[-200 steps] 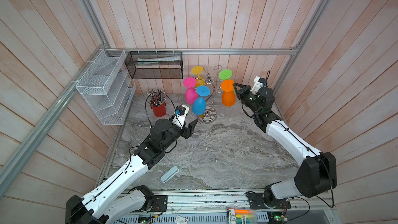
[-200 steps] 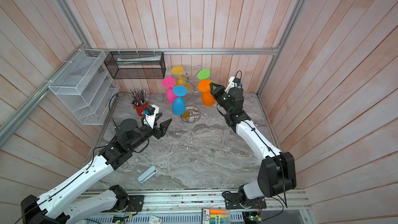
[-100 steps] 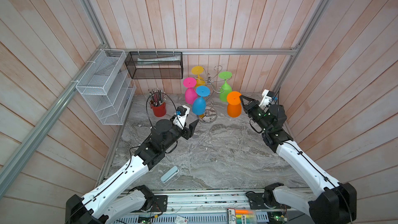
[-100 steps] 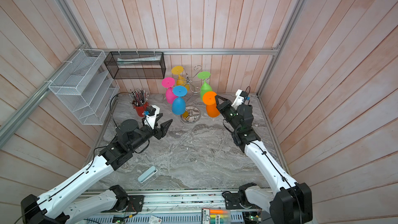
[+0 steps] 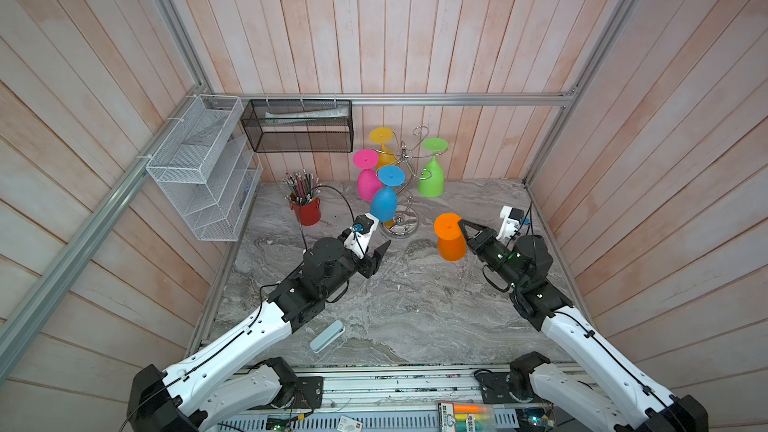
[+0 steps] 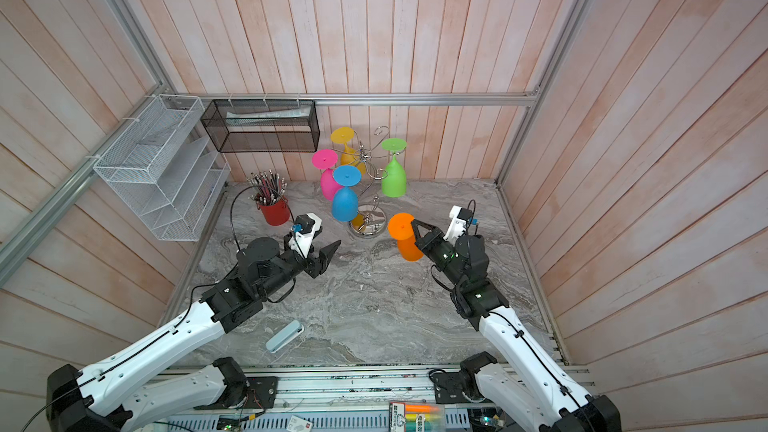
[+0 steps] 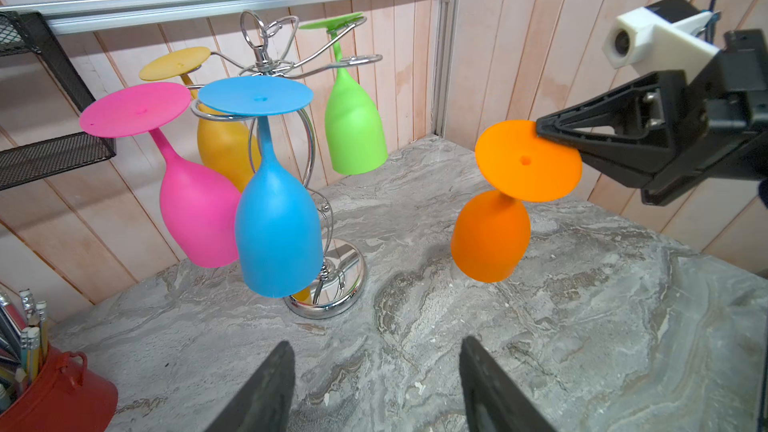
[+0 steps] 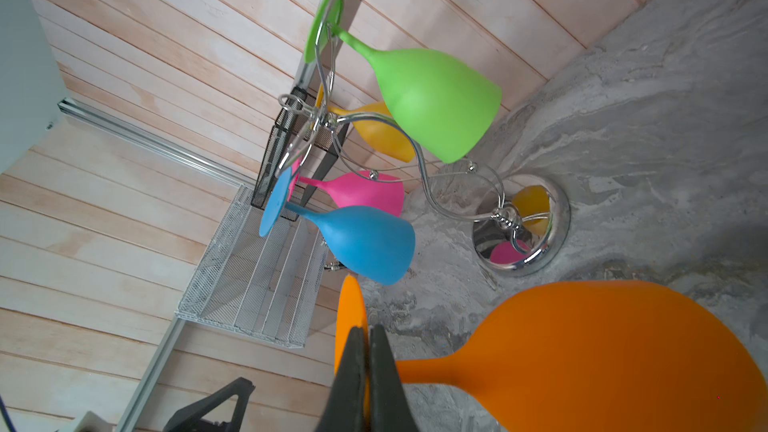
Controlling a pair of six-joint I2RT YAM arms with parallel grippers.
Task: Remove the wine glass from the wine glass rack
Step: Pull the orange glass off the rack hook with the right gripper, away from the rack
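The chrome wine glass rack (image 5: 402, 224) (image 6: 369, 222) (image 7: 324, 280) (image 8: 519, 222) stands at the back of the marble table. Pink, blue, yellow and green glasses hang from its hooks, bowls down. My right gripper (image 5: 460, 224) (image 6: 414, 224) (image 7: 540, 135) (image 8: 365, 332) is shut on the round foot of the orange wine glass (image 5: 449, 238) (image 6: 405, 238) (image 7: 494, 234) (image 8: 602, 351). That glass hangs bowl down above the table, clear of the rack to its right. My left gripper (image 5: 380, 253) (image 6: 328, 255) (image 7: 374, 351) is open and empty, in front of the rack.
A red pot of pencils (image 5: 306, 209) stands left of the rack. A white wire shelf (image 5: 199, 172) and a black mesh basket (image 5: 297, 126) hang on the walls. A pale blue case (image 5: 327, 335) lies near the front edge.
My right gripper has pulled the orange glass off the rack and carried it right and toward the front, lower down. The left arm has moved only slightly.
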